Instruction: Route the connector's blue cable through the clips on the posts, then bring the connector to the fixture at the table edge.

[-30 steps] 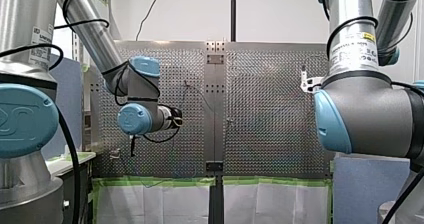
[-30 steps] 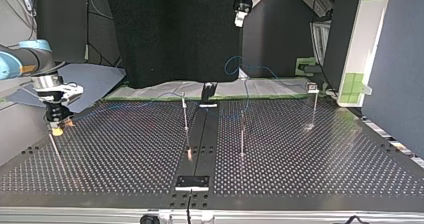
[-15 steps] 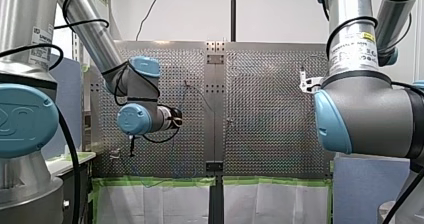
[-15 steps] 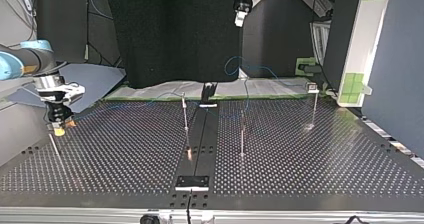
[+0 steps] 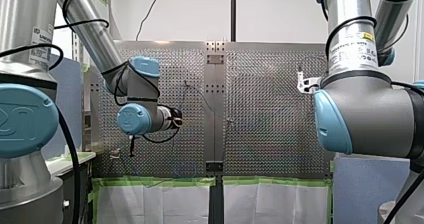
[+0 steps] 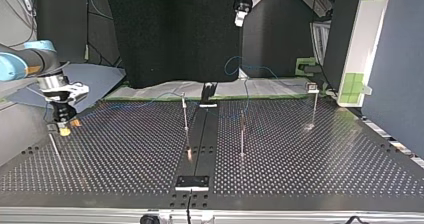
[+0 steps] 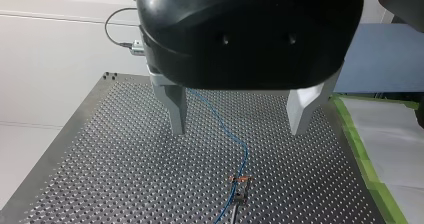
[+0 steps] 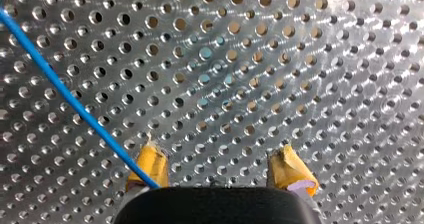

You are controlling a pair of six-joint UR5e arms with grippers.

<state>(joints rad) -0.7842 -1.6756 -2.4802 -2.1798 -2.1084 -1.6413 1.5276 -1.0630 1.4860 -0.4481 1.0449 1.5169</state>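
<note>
Change: my right gripper [image 6: 63, 130] has shifted slightly toward the top view's middle since a second ago; my left gripper [image 6: 241, 15] is unchanged.

Right arm: wrist points down, low over the table [image 6: 310, 164] near the top view's left edge. Yellow pads [image 8: 150, 165] are spread, with nothing between them.

Left arm: hangs high over the far edge, fingers [image 7: 176, 106] spread and empty.

Blue cable [image 8: 65, 96]: runs past one yellow pad; contact cannot be told. Under the left gripper it reaches a clip [image 7: 241, 180].

Connector: not made out.
</note>
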